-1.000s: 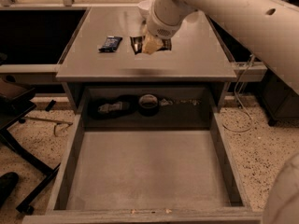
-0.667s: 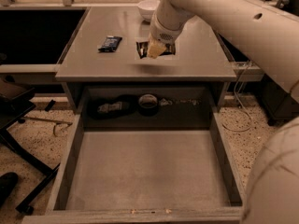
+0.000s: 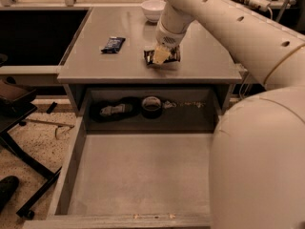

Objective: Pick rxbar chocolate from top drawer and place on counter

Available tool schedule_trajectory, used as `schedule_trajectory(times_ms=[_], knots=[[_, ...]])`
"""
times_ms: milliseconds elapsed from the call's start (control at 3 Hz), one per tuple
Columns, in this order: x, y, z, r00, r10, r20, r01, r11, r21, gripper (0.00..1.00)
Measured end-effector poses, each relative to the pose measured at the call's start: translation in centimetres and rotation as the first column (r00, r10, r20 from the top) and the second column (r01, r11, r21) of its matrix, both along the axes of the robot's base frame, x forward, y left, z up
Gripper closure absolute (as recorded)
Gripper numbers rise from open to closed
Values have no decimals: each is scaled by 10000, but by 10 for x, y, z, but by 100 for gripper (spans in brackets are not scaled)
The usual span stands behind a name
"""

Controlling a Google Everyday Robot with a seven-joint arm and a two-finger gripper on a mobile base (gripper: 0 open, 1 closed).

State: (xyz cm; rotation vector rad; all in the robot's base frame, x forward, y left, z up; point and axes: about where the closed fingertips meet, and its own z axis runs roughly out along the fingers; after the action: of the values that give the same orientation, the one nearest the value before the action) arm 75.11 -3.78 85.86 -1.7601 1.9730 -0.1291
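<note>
The rxbar chocolate [image 3: 173,55], a dark wrapped bar, sits low over the middle of the grey counter [image 3: 209,56], at or just above its surface. My gripper [image 3: 161,56] reaches down from the white arm and is shut on the bar, its pale fingers covering the bar's middle. The top drawer [image 3: 138,175] stands pulled out below the counter's front edge, and its flat bottom is bare.
A dark blue wrapped bar [image 3: 113,44] lies on the counter's left part. A white bowl [image 3: 153,9] stands at the counter's back. A tape roll [image 3: 152,106] and a dark object [image 3: 113,110] lie in the recess behind the drawer. The arm's bulk [image 3: 257,151] fills the right side. A chair base [image 3: 19,128] is at the left.
The gripper has moved right and down toward the counter with the bar still in it. The drawer and the blue bar have not moved.
</note>
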Motion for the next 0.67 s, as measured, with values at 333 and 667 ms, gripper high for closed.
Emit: schedule_trajectory(times_ms=[333,667], knots=[[-4,6,-10,9970,-8,-768,36,9994,356,100],[-4,6,-10,9970,-8,-769,35,9994,355,100]])
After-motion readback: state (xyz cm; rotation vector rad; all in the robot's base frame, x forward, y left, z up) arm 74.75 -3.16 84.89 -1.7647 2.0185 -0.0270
